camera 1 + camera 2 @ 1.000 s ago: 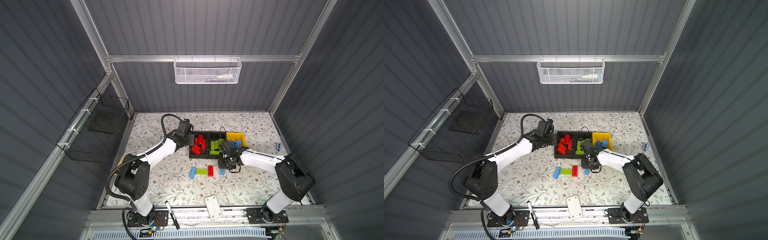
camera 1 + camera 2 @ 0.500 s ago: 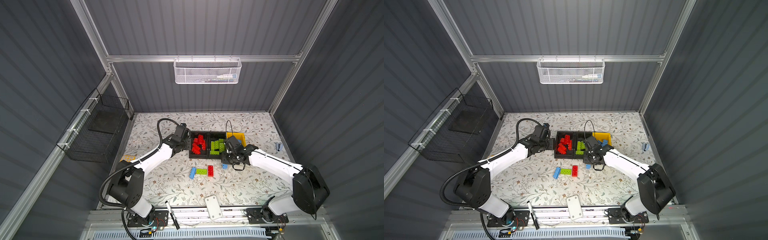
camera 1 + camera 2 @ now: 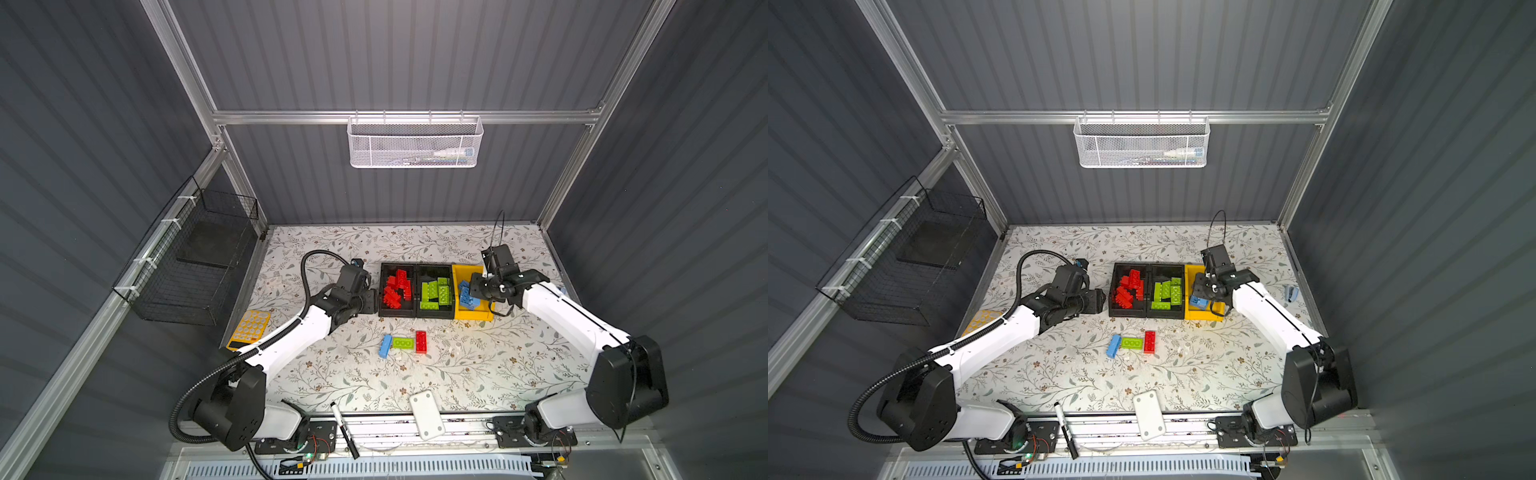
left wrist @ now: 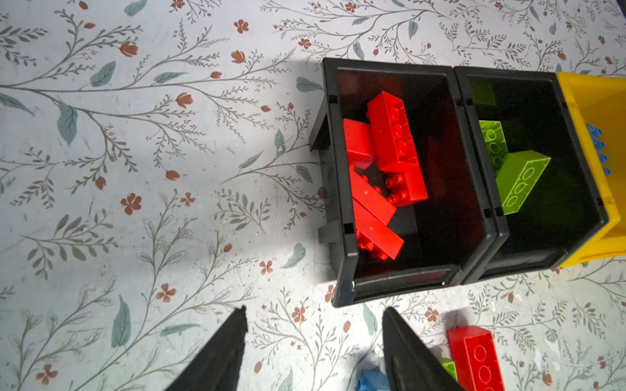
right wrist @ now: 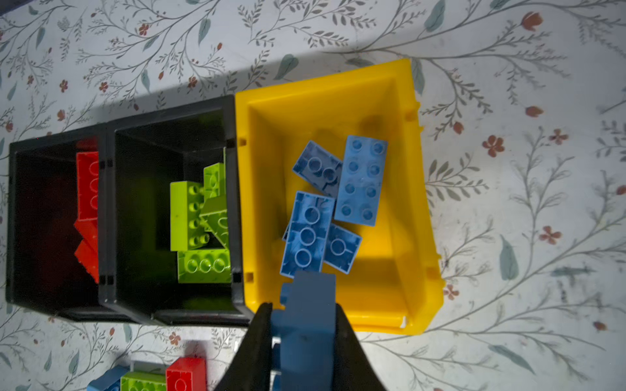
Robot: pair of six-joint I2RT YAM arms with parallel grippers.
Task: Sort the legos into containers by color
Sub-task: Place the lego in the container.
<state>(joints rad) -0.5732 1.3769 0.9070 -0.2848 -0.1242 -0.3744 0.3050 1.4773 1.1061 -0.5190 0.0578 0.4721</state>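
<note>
Right gripper [image 5: 303, 306] jaws are clamped on a blue brick [image 5: 308, 331], which hangs over the low front edge of the yellow bin [image 5: 403, 203]. Several blue legos [image 5: 360, 179] lie loose inside that bin.

Left gripper [image 4: 315, 309] jaws are apart with nothing between them. They sit over bare table [image 4: 135, 169], just off the front corner of the red-filled black bin [image 4: 389, 67], not touching it.

Left arm [image 3: 299, 332] is stretched low and forward, its wrist beside the left end of the bin row. Right arm [image 3: 565, 311] reaches in from the right side, wrist tipped down over the yellow bin.

The bins touch in a row, with the green-filled black bin [image 5: 169, 115] in the middle.

Unsorted in front of the row, side by side: loose blue brick [image 3: 385, 345], loose green brick [image 3: 403, 343], loose red brick [image 3: 421, 341].
</note>
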